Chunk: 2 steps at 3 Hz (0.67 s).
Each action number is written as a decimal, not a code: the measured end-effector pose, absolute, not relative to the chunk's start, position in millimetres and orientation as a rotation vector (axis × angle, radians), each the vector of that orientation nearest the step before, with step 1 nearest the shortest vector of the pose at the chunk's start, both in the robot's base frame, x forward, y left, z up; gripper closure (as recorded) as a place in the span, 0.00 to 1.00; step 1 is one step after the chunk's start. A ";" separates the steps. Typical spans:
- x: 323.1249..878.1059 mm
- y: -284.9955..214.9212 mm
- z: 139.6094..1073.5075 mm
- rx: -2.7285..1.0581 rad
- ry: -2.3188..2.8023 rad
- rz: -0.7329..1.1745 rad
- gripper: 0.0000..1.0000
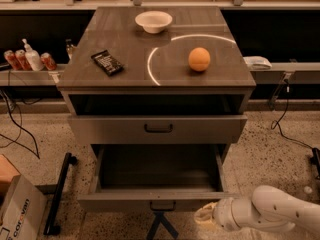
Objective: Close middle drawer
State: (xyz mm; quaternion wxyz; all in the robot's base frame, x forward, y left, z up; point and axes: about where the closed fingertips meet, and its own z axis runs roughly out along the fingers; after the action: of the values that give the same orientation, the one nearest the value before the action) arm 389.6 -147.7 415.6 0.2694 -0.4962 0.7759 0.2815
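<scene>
rounded glossy white arm (282,211), pale claw (205,216) at bottom right.

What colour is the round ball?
The round ball is orange, camera view; the end effector is near the grey middle drawer's front.
</scene>
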 end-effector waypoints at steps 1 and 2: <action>386.6 -149.9 409.4 -1.305 2.129 0.739 1.00; 406.2 -146.6 400.6 -1.242 2.084 0.642 1.00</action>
State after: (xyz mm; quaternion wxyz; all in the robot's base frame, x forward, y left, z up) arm 406.2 -146.6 400.6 0.3109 -0.4704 0.7893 0.2432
